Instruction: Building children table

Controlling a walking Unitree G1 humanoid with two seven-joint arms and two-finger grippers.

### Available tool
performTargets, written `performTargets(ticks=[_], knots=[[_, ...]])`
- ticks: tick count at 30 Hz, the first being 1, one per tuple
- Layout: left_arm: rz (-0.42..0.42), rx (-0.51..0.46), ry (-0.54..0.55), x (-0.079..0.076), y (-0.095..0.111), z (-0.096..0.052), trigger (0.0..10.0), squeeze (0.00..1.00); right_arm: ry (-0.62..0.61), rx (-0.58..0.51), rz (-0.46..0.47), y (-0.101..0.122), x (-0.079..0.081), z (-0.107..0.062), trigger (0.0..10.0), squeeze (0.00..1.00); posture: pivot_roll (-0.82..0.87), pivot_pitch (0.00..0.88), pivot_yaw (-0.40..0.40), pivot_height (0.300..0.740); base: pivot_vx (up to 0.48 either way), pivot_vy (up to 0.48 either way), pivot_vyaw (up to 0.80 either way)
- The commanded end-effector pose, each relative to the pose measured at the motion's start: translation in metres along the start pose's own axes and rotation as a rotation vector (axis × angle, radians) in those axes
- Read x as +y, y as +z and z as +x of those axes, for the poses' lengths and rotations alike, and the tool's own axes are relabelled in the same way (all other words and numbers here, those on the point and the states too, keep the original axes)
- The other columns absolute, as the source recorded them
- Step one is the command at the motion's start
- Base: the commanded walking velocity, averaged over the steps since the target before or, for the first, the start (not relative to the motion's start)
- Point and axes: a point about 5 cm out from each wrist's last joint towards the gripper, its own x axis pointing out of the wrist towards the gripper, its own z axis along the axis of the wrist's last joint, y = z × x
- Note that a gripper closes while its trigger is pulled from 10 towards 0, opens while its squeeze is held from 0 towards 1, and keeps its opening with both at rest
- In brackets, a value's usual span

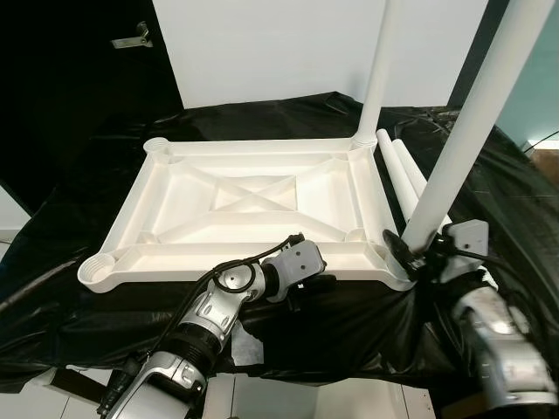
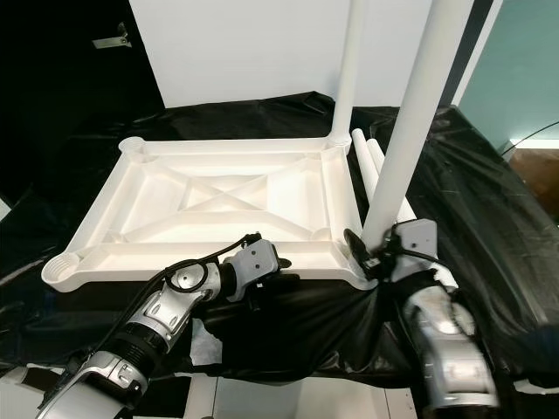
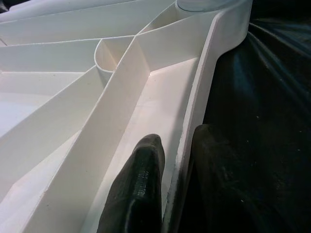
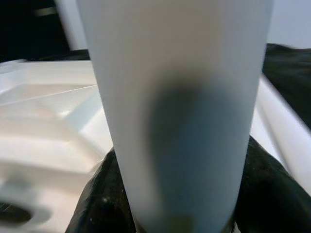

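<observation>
Right tool [image 1: 410, 253] clamps white leg [image 1: 454, 148]; left tool [image 3: 170, 194] pinches tabletop rim [image 3: 194, 116].

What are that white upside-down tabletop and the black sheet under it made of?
The white ribbed tabletop looks like moulded plastic, going by its smooth matte ribs and rounded corner sockets. The black sheet seems to be thin glossy plastic film, crinkled and catching the light.

— Where does your tabletop [image 1: 244, 205] lie?
— Upside down on the covered table [image 1: 79, 262], before you.
— And the legs?
— One leg [image 1: 377, 74] stands in its far right corner, another leg [image 1: 472, 122] leans at the near right corner. Two spare legs [image 1: 403, 170] lie just right of it.
</observation>
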Motion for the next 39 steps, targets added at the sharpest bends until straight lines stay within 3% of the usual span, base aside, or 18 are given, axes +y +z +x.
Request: performTargets(ticks=[1, 5, 7, 11, 12, 14, 15, 19, 20, 21, 22, 23, 24, 25, 26, 32, 36, 39], knots=[[-0.094, 0.099, -0.049, -0.022, -0.028, 0.004, 10.0, 0.00, -0.053, 0.052, -0.022, -0.012, 0.013, -0.007, 0.0, 0.00, -0.08, 0.031, -0.002, 0.740, 0.000, 0.000, 0.00], [-0.092, 0.100, -0.048, -0.021, -0.028, 0.003, 10.0, 0.00, -0.162, -0.001, -0.048, -0.011, 0.026, -0.010, 0.0, 0.00, -0.07, 0.029, 0.000, 0.740, 0.000, 0.000, 0.00], [-0.091, 0.104, -0.045, -0.021, -0.029, 0.002, 10.0, 0.00, -0.244, -0.015, -0.059, -0.010, 0.024, -0.009, 0.0, 0.00, -0.07, 0.029, 0.000, 0.740, 0.000, 0.000, 0.00], [-0.097, 0.105, -0.042, -0.021, -0.030, 0.001, 10.0, 0.00, -0.283, 0.001, -0.056, -0.011, 0.021, -0.004, 0.0, 0.00, -0.06, 0.028, 0.004, 0.740, 0.000, 0.000, 0.00], [-0.097, 0.105, -0.043, -0.021, -0.030, 0.001, 10.0, 0.00, -0.261, -0.002, -0.047, -0.012, 0.023, -0.003, 3.9, 0.00, -0.06, 0.028, 0.004, 0.740, 0.000, 0.000, 0.00], [-0.096, 0.106, -0.044, -0.021, -0.031, 0.001, 10.0, 0.00, -0.252, -0.004, -0.045, -0.011, 0.026, -0.003, 3.9, 0.00, -0.06, 0.028, 0.004, 0.740, 0.000, 0.000, 0.00], [-0.096, 0.106, -0.043, -0.021, -0.030, 0.001, 10.0, 0.00, -0.228, -0.016, -0.038, -0.010, 0.029, -0.003, 10.0, 0.86, -0.06, 0.028, 0.001, 0.740, 0.000, 0.000, 0.00], [-0.096, 0.105, -0.042, -0.021, -0.030, 0.001, 10.0, 0.00, -0.215, -0.025, -0.035, -0.009, 0.031, -0.003, 10.0, 0.86, -0.06, 0.028, 0.001, 0.740, 0.000, 0.000, 0.00], [-0.096, 0.105, -0.041, -0.020, -0.030, 0.001, 10.0, 0.00, -0.160, -0.038, -0.021, -0.008, 0.032, -0.003, 10.0, 1.00, -0.07, 0.029, 0.008, 0.740, 0.000, 0.000, 0.00], [-0.092, 0.105, -0.049, -0.021, -0.030, 0.002, 10.0, 0.00, -0.054, -0.035, -0.021, -0.010, 0.031, -0.005, 10.0, 1.00, -0.08, 0.029, 0.012, 0.740, 0.000, 0.000, 0.00], [-0.092, 0.105, -0.049, -0.021, -0.030, 0.002, 10.0, 0.00, -0.054, -0.035, -0.021, -0.010, 0.031, -0.005, 10.0, 1.00, -0.08, 0.029, 0.012, 0.740, 0.000, 0.000, 0.00], [-0.084, 0.107, -0.060, -0.022, -0.029, 0.002, 10.0, 0.00, 0.101, -0.025, -0.050, -0.012, 0.025, -0.009, 10.0, 0.25, -0.09, 0.028, 0.011, 0.740, 0.000, 0.000, 0.00], [-0.084, 0.107, -0.060, -0.022, -0.029, 0.002, 10.0, 0.00, 0.101, -0.025, -0.050, -0.012, 0.025, -0.009, 10.0, 0.25, -0.09, 0.028, 0.011, 0.740, 0.000, 0.000, 0.00], [-0.081, 0.108, -0.060, -0.021, -0.029, 0.003, 10.0, 0.00, 0.158, -0.015, -0.086, -0.014, 0.018, -0.011, 10.0, 0.00, -0.09, 0.025, 0.009, 0.740, 0.000, 0.000, 0.00], [-0.081, 0.108, -0.060, -0.021, -0.029, 0.003, 10.0, 0.00, 0.158, -0.015, -0.086, -0.014, 0.018, -0.011, 10.0, 0.00, -0.09, 0.025, 0.009, 0.740, 0.000, 0.000, 0.00], [-0.076, 0.117, -0.061, -0.022, -0.031, 0.002, 10.0, 0.00, 0.301, 0.055, -0.167, -0.019, -0.019, -0.024, 10.0, 0.00, -0.08, 0.022, -0.004, 0.740, 0.000, 0.000, 0.00], [-0.080, 0.125, -0.059, -0.024, -0.035, 0.001, 10.0, 0.00, 0.337, 0.071, -0.181, -0.022, -0.020, -0.025, 10.0, 0.00, -0.08, 0.022, -0.006, 0.740, 0.000, 0.000, 0.00], [-0.081, 0.128, -0.067, -0.027, -0.036, 0.001, 10.0, 0.00, 0.403, 0.056, -0.171, -0.022, -0.011, -0.017, 10.0, 0.00, -0.07, 0.022, -0.008, 0.740, 0.000, 0.000, 0.00]])
